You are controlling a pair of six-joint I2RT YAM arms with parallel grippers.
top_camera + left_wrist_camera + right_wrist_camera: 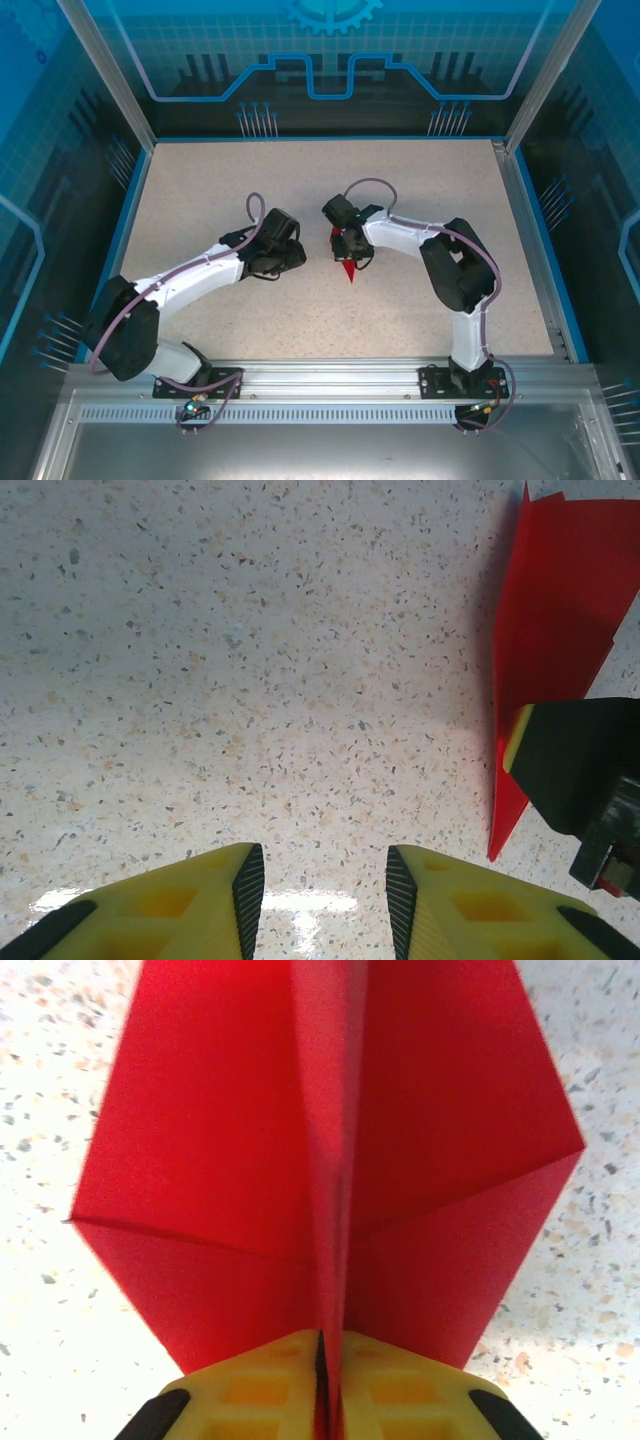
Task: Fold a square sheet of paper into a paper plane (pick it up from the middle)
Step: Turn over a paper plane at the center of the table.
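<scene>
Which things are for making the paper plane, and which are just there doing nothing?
For the job: red folded paper, pinched along its crease by the right hand; left hand, open, beside it.
Just there: speckled table; blue walls.

White arms [195,272], yellow-black left pincer [320,880]

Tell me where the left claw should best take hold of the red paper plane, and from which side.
Probably the centre fold of the paper plane: it forms a thin ridge between the wings, which the right claw pinches. The open left claw could come from the robot's left side.
</scene>
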